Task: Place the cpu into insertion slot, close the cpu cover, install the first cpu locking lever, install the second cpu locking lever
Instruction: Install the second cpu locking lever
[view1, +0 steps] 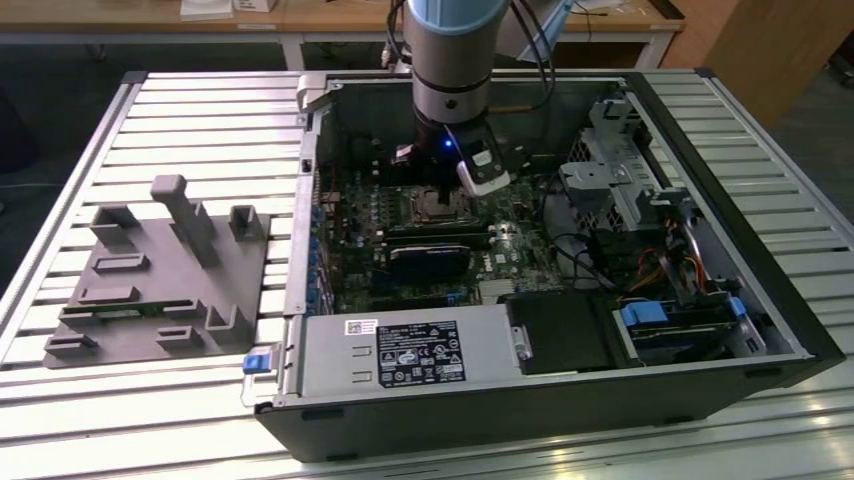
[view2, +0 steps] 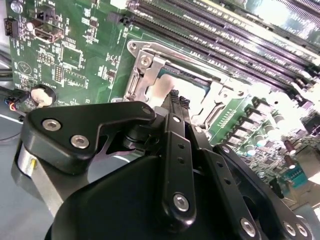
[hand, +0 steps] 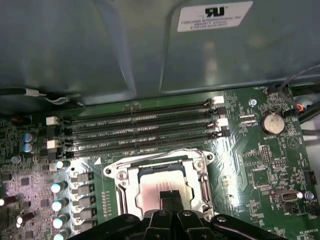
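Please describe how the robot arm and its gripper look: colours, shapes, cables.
The arm is a grey cylinder with a light-blue band; dark cables run beside it. Its wrist carries a white module with a blue light. The gripper is matte black, with angular linkage plates and silver screws.

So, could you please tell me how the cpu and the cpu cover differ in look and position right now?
The cpu is a solid, flat silver-grey square; the cpu cover is a silvery frame with a large square cut-out. The cpu lies in the middle of the socket, while the cpu cover lies around it, framing its edges. The fingers stand over the cpu, not over the cpu cover. Both are metallic and sit on the green board.
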